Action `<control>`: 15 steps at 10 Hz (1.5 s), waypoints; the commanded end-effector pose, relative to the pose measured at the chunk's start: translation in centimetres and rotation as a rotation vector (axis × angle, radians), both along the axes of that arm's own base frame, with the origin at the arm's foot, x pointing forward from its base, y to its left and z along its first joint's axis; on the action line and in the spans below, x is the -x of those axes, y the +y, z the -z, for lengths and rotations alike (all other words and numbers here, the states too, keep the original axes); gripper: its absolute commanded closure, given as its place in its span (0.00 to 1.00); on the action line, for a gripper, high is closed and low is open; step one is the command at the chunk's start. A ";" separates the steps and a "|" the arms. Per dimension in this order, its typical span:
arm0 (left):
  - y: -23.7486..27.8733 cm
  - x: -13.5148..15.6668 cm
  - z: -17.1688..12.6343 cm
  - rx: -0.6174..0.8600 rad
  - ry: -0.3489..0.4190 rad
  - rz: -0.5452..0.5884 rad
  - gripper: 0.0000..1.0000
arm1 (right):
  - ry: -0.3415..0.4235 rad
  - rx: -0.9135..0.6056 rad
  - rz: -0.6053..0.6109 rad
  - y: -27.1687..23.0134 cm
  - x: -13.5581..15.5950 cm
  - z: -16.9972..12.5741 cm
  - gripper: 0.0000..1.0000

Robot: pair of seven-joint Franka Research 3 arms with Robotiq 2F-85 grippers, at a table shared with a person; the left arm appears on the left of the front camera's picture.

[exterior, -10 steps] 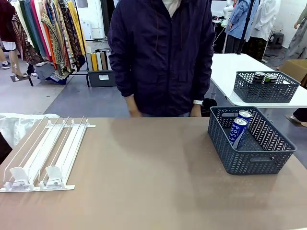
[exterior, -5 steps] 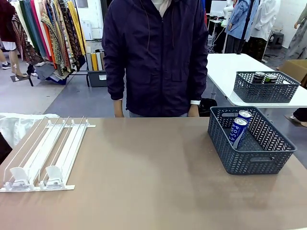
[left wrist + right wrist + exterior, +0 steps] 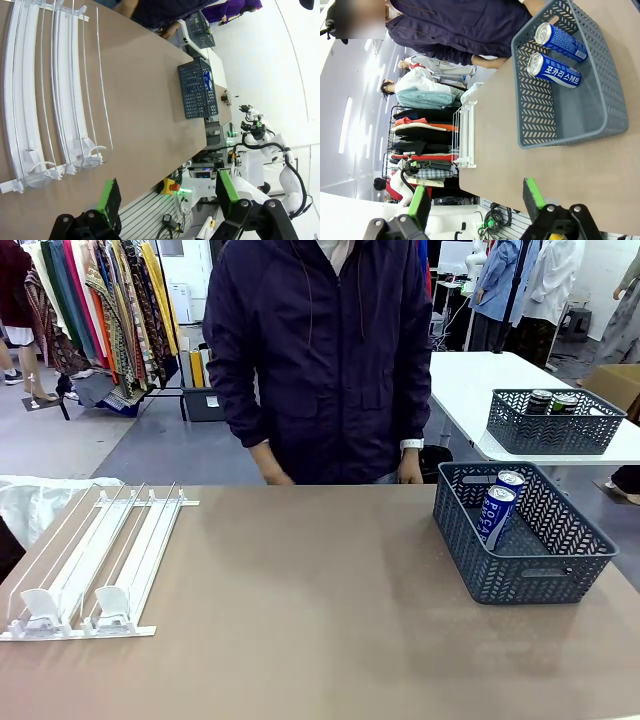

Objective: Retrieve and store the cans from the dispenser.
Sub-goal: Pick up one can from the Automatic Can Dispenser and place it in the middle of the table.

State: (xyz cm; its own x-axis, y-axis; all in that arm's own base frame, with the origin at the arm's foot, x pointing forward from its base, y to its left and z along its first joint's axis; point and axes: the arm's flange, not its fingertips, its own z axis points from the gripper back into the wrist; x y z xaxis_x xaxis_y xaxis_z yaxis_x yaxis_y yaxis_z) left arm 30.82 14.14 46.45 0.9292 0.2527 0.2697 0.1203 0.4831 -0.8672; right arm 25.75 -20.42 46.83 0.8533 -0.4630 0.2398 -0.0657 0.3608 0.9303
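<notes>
Both claws are just hanging in the air with nothing in them. The left gripper [image 3: 167, 197] has its green-padded fingers spread as wide as they go, held short of the near end of the dispenser [image 3: 95, 560] without touching it. The right gripper [image 3: 475, 197] is spread wide too, hovering off to the side of the grey-blue basket [image 3: 545, 560], not touching it either. Count-wise: one white dispenser with two pusher blocks [image 3: 75, 608] sitting at its near end, and its lanes are bare. Two blue cans [image 3: 497, 512] with white lettering stand side by side inside the basket, silver tops up. The basket sits on the brown table [image 3: 300, 620] well to the right of the dispenser, with the person standing behind the table's far edge between the two.
</notes>
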 end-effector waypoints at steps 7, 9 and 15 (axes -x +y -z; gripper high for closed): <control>0.3 0.1 0.0 -0.009 -0.010 0.016 0.00 | -0.023 -0.002 -0.005 0.0 0.0 -0.1 0.00; 0.3 0.1 0.0 -0.009 -0.010 0.016 0.00 | -0.023 -0.002 -0.005 0.0 0.0 -0.1 0.00; 0.3 0.1 0.0 -0.009 -0.010 0.016 0.00 | -0.023 -0.002 -0.005 0.0 0.0 -0.1 0.00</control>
State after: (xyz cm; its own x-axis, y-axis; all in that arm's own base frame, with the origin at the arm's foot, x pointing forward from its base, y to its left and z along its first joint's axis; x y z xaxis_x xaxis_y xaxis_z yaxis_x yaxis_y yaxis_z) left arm 30.81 14.14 46.45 0.9292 0.2526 0.2696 0.1204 0.4830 -0.8673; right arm 25.75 -20.42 46.83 0.8533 -0.4630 0.2398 -0.0657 0.3608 0.9303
